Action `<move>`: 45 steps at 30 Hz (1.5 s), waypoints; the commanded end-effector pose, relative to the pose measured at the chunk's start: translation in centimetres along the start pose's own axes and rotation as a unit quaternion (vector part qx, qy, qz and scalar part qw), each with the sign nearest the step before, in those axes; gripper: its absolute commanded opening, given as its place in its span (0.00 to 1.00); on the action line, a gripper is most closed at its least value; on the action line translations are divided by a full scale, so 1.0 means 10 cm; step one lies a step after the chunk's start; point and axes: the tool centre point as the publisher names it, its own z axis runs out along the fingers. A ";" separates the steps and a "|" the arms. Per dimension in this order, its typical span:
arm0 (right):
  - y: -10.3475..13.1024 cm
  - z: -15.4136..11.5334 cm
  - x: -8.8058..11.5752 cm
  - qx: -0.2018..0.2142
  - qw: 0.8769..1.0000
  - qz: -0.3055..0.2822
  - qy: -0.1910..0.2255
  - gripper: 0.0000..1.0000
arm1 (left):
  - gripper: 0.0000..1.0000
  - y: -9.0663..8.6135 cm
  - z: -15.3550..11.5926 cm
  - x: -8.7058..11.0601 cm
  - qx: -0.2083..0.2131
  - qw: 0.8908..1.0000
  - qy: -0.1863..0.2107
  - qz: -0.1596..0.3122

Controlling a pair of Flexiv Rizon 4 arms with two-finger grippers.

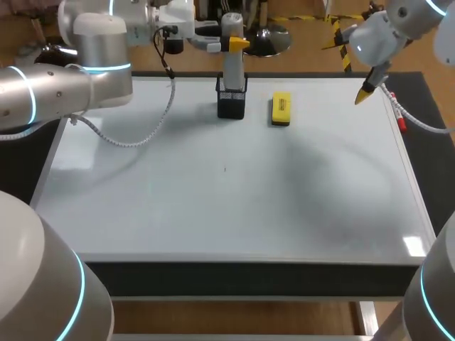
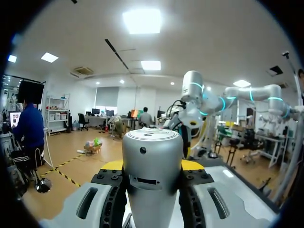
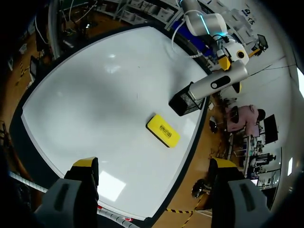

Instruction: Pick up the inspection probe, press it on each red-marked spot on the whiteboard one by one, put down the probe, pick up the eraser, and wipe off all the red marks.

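- Right gripper (image 3: 154, 165): yellow-tipped fingers spread wide above the whiteboard (image 3: 90, 99).
- Yellow eraser (image 3: 163, 130): flat on the board ahead of the fingers, near mid-frame.
- Black mesh holder (image 3: 184, 102): just beyond the eraser, with the silver inspection probe (image 3: 216, 84) standing in it.
- Left gripper (image 3: 230, 73): seemingly clasping the probe's upper end.

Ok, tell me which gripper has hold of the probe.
The left gripper: it is shut on the silver probe standing in the black mesh holder. The right gripper is open and empty above the whiteboard.

We've got a black mesh cup (image 1: 231, 101) standing upright near the table's (image 1: 249, 278) far edge, and a red-tipped marker (image 1: 398, 117) lying along its right side.
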 end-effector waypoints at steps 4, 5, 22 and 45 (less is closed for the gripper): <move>0.00 -0.01 0.00 0.002 1.000 -0.001 0.001 1.00 | 0.00 0.06 0.01 -0.09 -0.002 1.000 0.004 -0.006; 0.00 -0.01 0.00 0.002 1.000 -0.001 0.001 1.00 | 0.00 0.07 0.01 -0.09 -0.003 1.000 0.004 -0.006; 0.00 -0.01 0.00 0.002 1.000 -0.001 0.001 1.00 | 0.00 0.35 0.03 -0.17 -0.014 1.000 -0.004 -0.022; 0.00 -0.01 0.00 0.002 1.000 -0.001 0.001 1.00 | 0.00 0.68 0.06 -0.22 -0.015 1.000 0.003 -0.002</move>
